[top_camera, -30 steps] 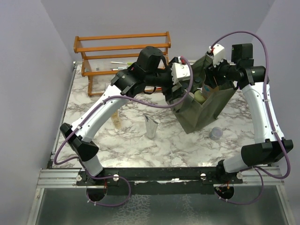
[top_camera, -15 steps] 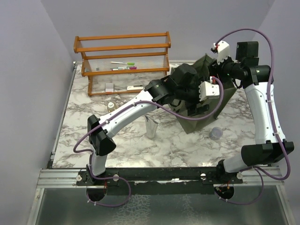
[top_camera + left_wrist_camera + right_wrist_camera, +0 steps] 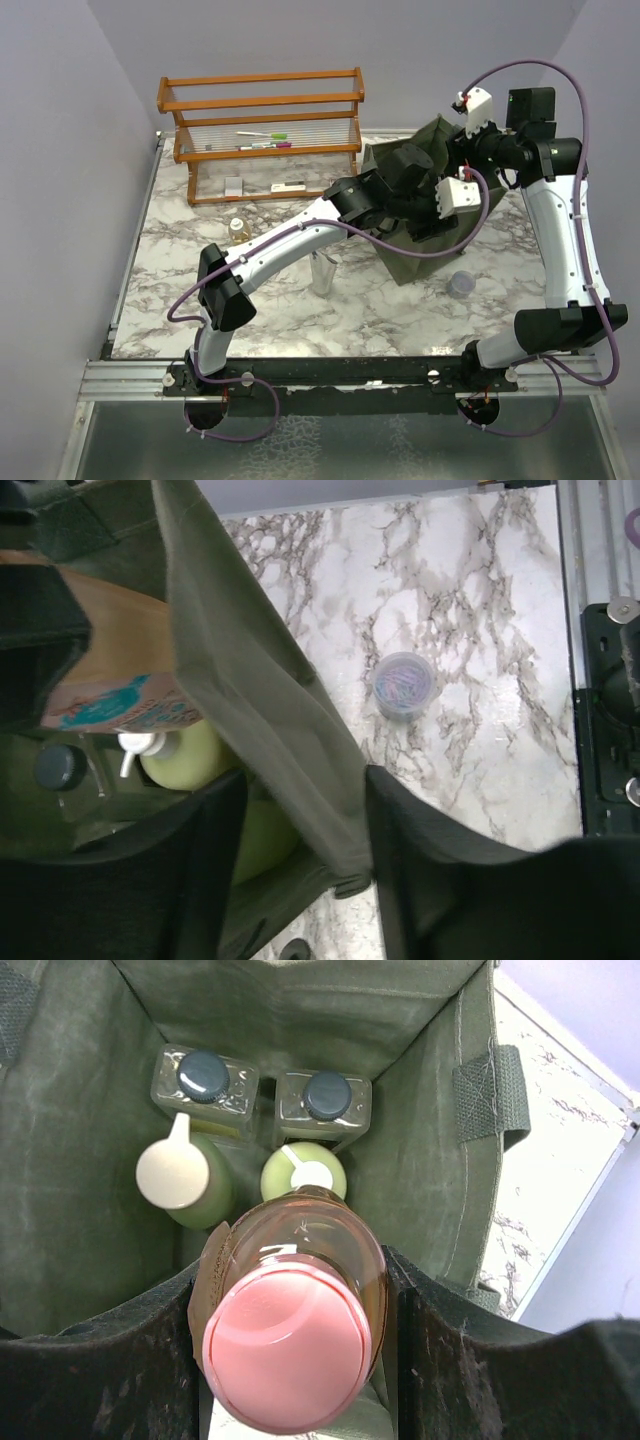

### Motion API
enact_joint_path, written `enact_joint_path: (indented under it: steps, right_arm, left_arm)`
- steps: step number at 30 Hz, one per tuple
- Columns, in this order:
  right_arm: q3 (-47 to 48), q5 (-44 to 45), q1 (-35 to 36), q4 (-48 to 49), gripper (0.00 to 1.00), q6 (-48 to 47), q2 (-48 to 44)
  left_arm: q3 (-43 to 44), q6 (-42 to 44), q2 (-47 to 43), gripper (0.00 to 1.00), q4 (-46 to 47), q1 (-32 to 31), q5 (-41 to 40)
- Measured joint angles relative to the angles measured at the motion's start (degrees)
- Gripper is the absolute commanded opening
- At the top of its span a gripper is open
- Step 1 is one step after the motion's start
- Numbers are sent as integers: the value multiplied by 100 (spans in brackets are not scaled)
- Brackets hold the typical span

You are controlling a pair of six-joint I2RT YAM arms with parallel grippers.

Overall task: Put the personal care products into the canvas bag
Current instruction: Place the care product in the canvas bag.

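Bag [image 3: 415, 262] on table [image 3: 200, 290], top open. Right end effector [image 3: 292, 1290] over bag's opening, clamped on amber bottle [image 3: 300, 1230], pink cap toward wrist camera. Down inside bag: two dark-capped bottles [image 3: 204, 1077], two pale green bottles [image 3: 180, 1175] just beside them. Left end effector [image 3: 305, 780] at bag's rim, fingers [image 3: 450, 870] apart, astride bag wall, not visibly pinching. Outside bag: silver tube [image 3: 322, 272] near its left-arm side, beige bottle [image 3: 237, 230] farther that way, lavender jar [image 3: 461, 283] just beside near corner.

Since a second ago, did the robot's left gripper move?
Yes. The left gripper swung to the right, farther from the wooden rack, and is now over the near wall of the canvas bag.
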Motion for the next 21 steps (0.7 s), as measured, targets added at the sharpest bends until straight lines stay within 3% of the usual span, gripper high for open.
enact_joint_path:
  steps: [6, 12, 21]
  right_arm:
    - [229, -164, 0, -66, 1, 4, 42]
    - [258, -422, -4, -133, 1, 20, 44]
    - [26, -938, -4, -208, 1, 63, 13]
  left_arm:
    - [-81, 120, -2, 23, -68, -13, 293]
    - [-153, 409, -17, 7, -153, -15, 516]
    - [-426, 949, -142, 4, -197, -52, 730]
